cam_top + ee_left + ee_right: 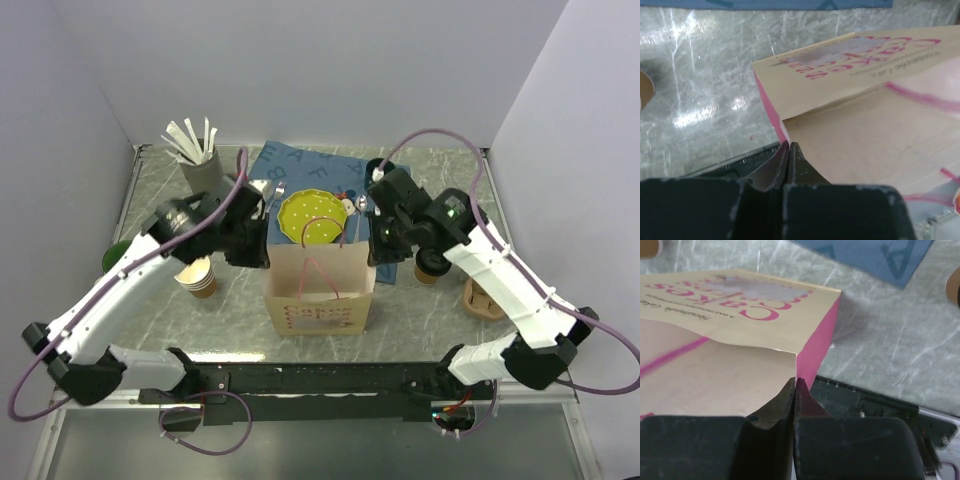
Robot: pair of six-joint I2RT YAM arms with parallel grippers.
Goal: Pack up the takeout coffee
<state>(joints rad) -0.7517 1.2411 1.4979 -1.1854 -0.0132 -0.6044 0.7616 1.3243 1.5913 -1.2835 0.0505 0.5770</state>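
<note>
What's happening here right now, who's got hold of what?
Both arms are at the paper bag standing in the middle of the table. The left gripper is pinched shut on its left top edge and the right gripper on its right top edge; the bag's mouth is open. The takeout coffee stands on the table beside the right arm, not yet packed.

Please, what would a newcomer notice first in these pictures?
The tan paper bag with pink lettering, standing open in the middle of the table. The left claw and the right claw are each closed on its top rim, one at each side. Behind it sits a yellow dotted bowl.
</note>
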